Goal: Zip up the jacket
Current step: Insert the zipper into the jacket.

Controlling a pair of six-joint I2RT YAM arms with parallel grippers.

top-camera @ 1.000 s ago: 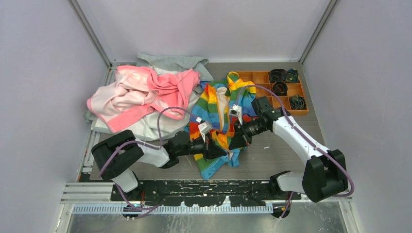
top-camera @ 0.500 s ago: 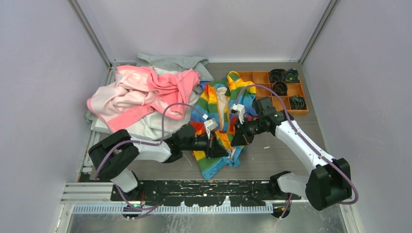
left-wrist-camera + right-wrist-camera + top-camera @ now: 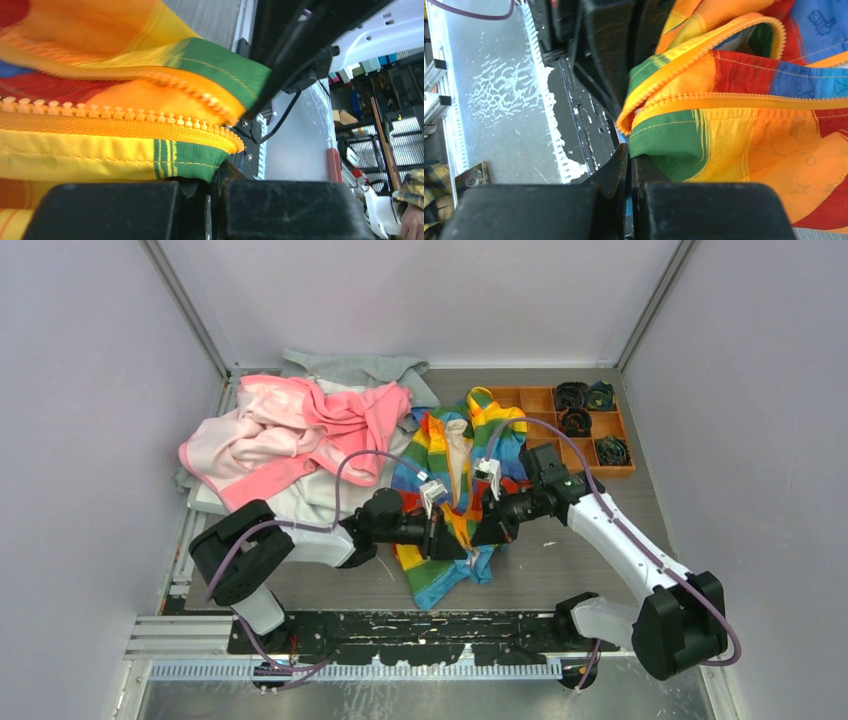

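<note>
The rainbow-striped jacket (image 3: 437, 580) lies open at the table's middle, with its cream lining showing. Its orange zipper teeth run across the left wrist view (image 3: 125, 112) and the right wrist view (image 3: 724, 100), and the two rows are apart. My left gripper (image 3: 452, 544) is shut on the green hem of one front panel (image 3: 190, 157), just below the zipper's end. My right gripper (image 3: 482, 532) is shut on the green hem of the other panel (image 3: 664, 145). The two grippers sit close together at the jacket's lower front. No zipper slider shows.
A pink garment (image 3: 290, 435) lies on a grey garment (image 3: 350, 368) at the back left, touching the jacket's left side. An orange compartment tray (image 3: 545, 400) with dark rolled items stands at the back right. White walls close in on three sides.
My left wrist has turned a little. My right wrist has shifted slightly. Both stay shut on the jacket's lower front.
</note>
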